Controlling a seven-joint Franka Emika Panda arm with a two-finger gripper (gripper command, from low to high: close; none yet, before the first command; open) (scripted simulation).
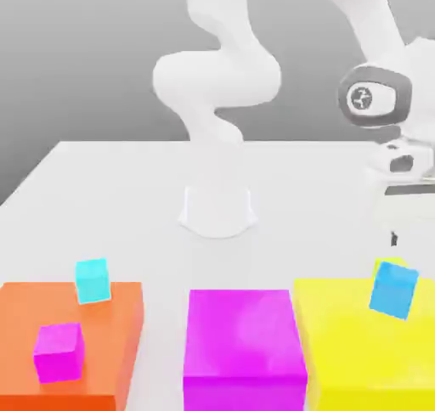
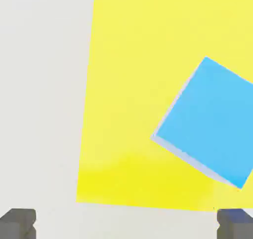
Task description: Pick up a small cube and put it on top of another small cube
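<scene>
My jaws stand released, wide apart and gripping nothing, above the big matte yellow block (image 1: 365, 350). The small lime cube (image 1: 387, 263) peeks as a sliver behind the tilted, smooth-faced blue cube (image 1: 394, 289) there.

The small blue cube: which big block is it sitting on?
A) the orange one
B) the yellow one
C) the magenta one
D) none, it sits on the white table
B: in the exterior view the small blue cube rests, tilted, on the big yellow block; the hand view shows it against yellow too.
</scene>
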